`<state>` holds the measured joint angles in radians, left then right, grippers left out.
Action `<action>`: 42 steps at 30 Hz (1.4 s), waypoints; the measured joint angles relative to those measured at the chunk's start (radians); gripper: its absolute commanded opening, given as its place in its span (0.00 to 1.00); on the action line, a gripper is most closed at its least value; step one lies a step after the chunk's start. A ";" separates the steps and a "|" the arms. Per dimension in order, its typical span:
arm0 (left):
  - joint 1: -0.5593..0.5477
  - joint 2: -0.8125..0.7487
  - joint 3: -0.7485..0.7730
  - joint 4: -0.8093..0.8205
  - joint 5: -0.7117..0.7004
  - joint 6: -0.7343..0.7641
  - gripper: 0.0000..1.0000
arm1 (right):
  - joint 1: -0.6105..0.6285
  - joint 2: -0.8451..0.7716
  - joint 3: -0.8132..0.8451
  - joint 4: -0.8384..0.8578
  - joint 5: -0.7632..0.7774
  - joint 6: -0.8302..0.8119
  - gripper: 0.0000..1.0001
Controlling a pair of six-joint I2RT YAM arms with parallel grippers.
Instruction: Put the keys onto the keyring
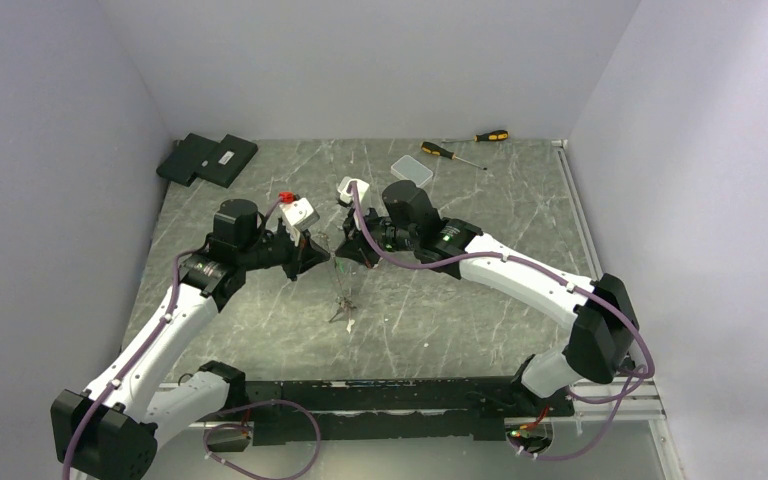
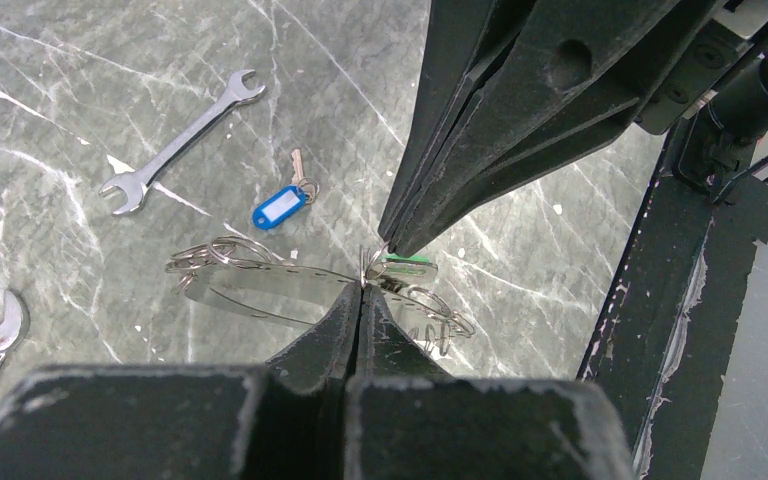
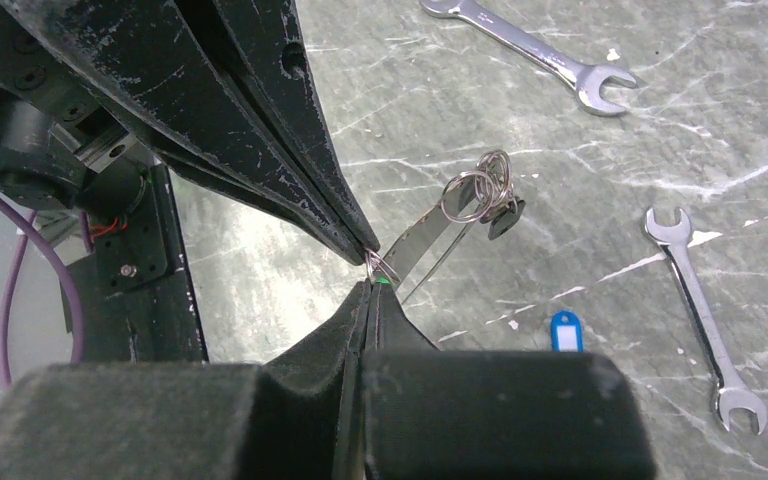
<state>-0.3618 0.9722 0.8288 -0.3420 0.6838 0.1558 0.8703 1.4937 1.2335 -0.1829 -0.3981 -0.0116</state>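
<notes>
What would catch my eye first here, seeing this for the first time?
Two arms meet mid-table, the left tool and right tool shut tip to tip, with the pale keyring and its small rings hanging from the tips. Beneath lie a blue-tagged key and silver spanners on the marbled table.

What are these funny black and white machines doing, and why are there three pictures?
They are two robot arms bolted to a table. One picture looks down from above; the other two come from little cameras on each wrist. The left gripper and right gripper are both pinched shut on the floppy pale grey band keyring, holding it above the grey marbled table. Small dark keys hang from it. A key with a blue plastic tag and silver spanners lie on the table.
</notes>
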 measured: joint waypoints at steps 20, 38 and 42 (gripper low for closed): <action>0.000 -0.008 0.000 -0.001 -0.002 0.008 0.00 | 0.002 0.037 0.052 -0.031 0.042 0.003 0.00; -0.002 -0.033 0.000 -0.005 -0.016 0.008 0.00 | 0.000 0.039 0.056 -0.064 0.085 0.004 0.00; -0.002 -0.036 0.000 -0.004 -0.016 0.008 0.00 | -0.001 0.039 0.056 -0.064 0.092 0.005 0.00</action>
<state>-0.3637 0.9360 0.8288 -0.3462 0.6674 0.1638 0.8692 1.5322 1.2892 -0.2466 -0.3065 -0.0071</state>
